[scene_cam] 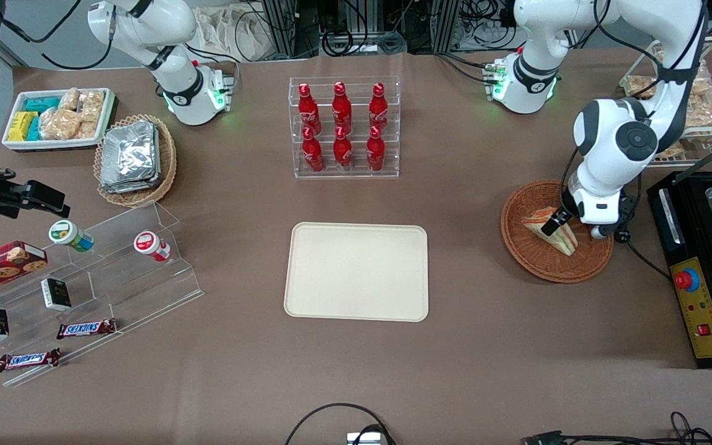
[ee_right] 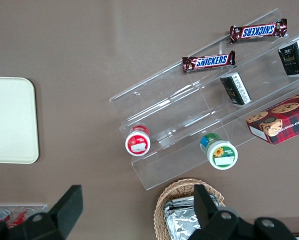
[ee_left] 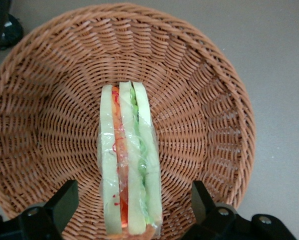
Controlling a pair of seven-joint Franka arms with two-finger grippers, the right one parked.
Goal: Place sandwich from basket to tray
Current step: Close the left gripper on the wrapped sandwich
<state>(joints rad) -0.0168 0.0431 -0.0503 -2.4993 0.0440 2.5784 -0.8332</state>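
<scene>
The sandwich point(scene_cam: 563, 240), a wedge of white bread with orange-red and green layers in clear wrap, stands on edge in the round reddish-brown wicker basket point(scene_cam: 535, 262) toward the working arm's end of the table. My left gripper point(scene_cam: 555, 224) is above the basket, over the sandwich. In the left wrist view the gripper point(ee_left: 133, 195) is open, with one black finger point(ee_left: 64, 197) on each side of the sandwich point(ee_left: 129, 150) and a gap to each; the basket point(ee_left: 49, 100) surrounds it. The cream-beige tray point(scene_cam: 356, 272) lies bare mid-table; it also shows in the right wrist view point(ee_right: 9, 120).
A clear rack of red bottles point(scene_cam: 343, 127) stands farther from the camera than the tray. A black machine point(scene_cam: 702, 272) and a wire rack of snack packs point(scene_cam: 702, 105) sit beside the basket. A tan basket of foil packets point(scene_cam: 136, 157), a white bin point(scene_cam: 56, 117) and an acrylic shelf point(scene_cam: 84, 278) lie toward the parked arm's end.
</scene>
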